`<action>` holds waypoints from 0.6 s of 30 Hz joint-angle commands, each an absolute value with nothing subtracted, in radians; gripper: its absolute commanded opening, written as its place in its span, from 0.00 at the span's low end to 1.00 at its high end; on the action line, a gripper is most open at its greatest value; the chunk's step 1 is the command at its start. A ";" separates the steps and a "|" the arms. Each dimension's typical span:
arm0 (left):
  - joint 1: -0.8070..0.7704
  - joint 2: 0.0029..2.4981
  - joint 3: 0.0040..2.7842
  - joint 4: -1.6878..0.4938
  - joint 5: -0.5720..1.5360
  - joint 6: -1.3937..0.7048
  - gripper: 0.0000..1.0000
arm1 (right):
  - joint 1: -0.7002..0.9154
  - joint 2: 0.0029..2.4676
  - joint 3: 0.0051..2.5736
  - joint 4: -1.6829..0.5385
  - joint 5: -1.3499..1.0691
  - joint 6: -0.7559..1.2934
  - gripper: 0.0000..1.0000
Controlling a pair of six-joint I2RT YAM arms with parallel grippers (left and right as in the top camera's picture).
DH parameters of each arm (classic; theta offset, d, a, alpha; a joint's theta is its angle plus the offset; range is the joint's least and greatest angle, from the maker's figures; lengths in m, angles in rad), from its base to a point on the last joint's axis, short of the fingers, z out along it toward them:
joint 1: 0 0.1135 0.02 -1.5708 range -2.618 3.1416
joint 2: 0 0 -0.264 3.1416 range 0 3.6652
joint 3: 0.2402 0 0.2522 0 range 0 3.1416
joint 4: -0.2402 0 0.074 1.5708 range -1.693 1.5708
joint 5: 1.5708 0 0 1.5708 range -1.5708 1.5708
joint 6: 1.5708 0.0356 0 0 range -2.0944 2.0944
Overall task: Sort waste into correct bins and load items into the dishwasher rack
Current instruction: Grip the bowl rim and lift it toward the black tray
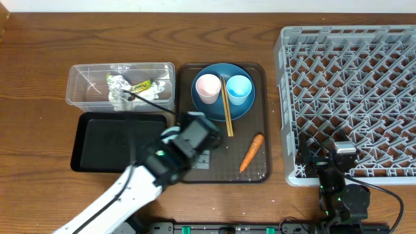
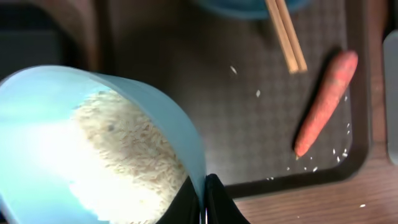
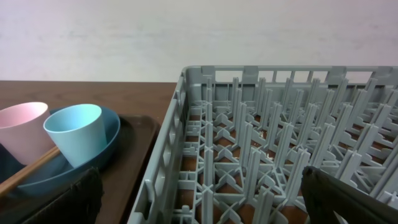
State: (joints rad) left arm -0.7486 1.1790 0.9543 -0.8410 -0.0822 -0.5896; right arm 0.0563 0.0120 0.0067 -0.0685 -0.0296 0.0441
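No legible text, numbers or brands in any view. The only print was a yellow-green strip (image 1: 143, 85) on the crumpled foil wrapper (image 1: 119, 92) in the clear tub (image 1: 77, 77). The overhead view showed dark marks on it, but they were too small and blurred to read.

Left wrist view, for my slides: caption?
Left gripper pinches rice-filled pale blue bowl by its rim; carrot, stray grains on brown tray.
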 commanded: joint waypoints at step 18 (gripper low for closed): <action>-0.253 1.051 0.954 -0.859 0.108 -0.390 0.06 | 0.063 0.007 0.005 -0.072 -0.030 0.043 0.99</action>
